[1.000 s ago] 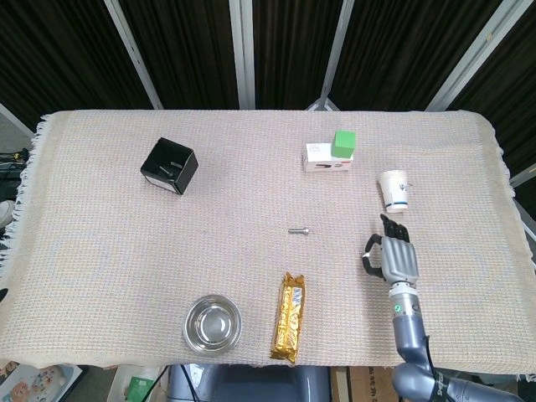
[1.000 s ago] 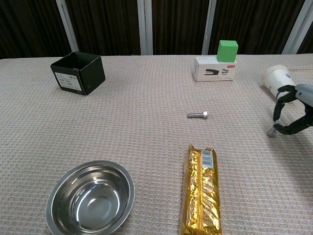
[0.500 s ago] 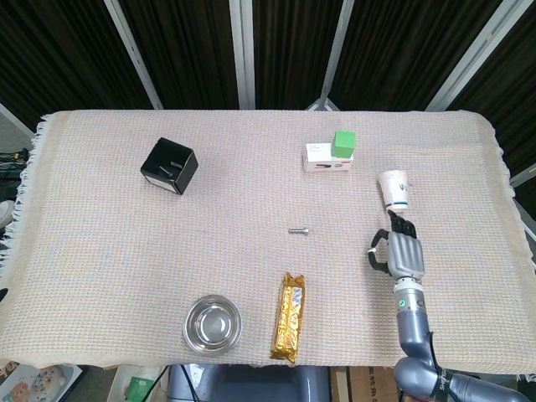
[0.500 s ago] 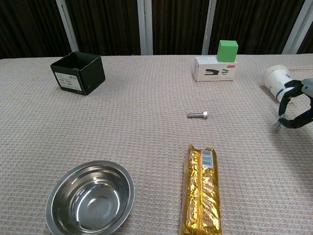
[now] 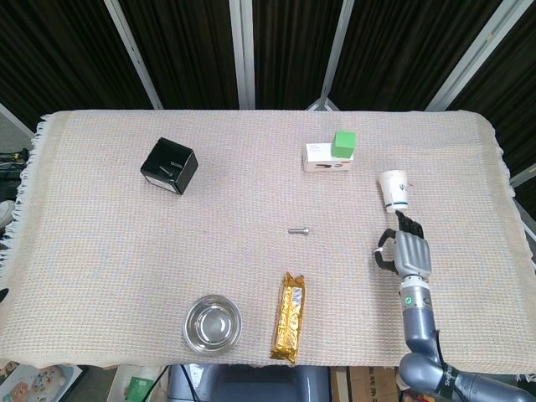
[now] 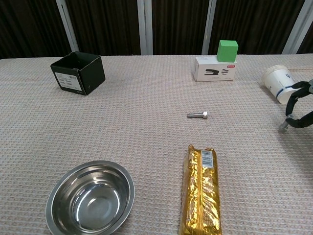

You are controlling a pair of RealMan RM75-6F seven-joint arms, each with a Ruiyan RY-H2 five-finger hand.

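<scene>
Head view: my right hand sits just below the tipped paper cup, fingertips together, holding a small bolt; cup not yet grasped. Left hand absent. Chest view: the right hand's fingers curve beside the cup, not touching as far as I can tell.

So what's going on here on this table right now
The robot's right hand hovers over the cloth-covered table, fingertips closed on a small bolt, just short of a white paper cup lying on its side. The left hand is not in view. Untouched on the cloth lie another small bolt, a gold snack bar, a steel bowl, a black box and a green block on a white box.
</scene>
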